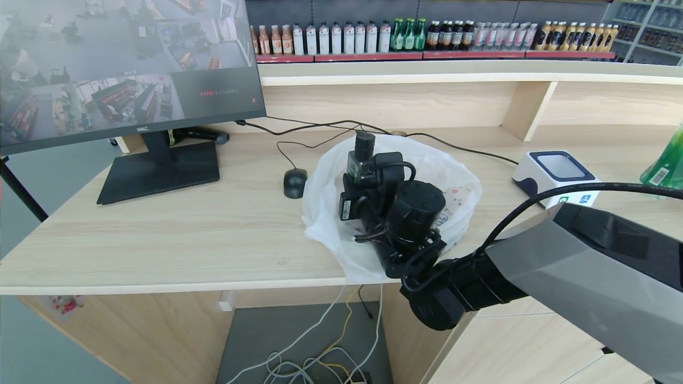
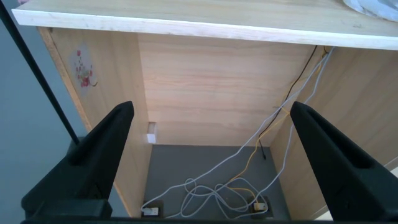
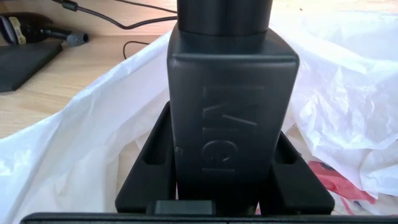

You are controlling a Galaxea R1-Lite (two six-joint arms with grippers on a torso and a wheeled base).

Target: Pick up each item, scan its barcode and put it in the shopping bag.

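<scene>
My right gripper (image 1: 373, 178) is shut on a black square bottle (image 1: 365, 145) with a round black cap, held just above the open white shopping bag (image 1: 325, 197) on the counter. In the right wrist view the bottle (image 3: 227, 124) stands between the jaws, with the bag (image 3: 81, 143) spread beneath. A red-printed packet (image 3: 333, 183) lies inside the bag. The white barcode scanner (image 1: 557, 173) sits to the right of the bag. My left gripper (image 2: 211, 162) is open with nothing in it, in front of the counter, facing the cables underneath.
A monitor (image 1: 128, 64) on its stand occupies the counter's left, with a mouse (image 1: 294, 182) beside the bag and a handheld scanner (image 1: 197, 134) behind. A green bottle (image 1: 664, 168) stands at the far right. Cables (image 1: 320, 133) run behind the bag.
</scene>
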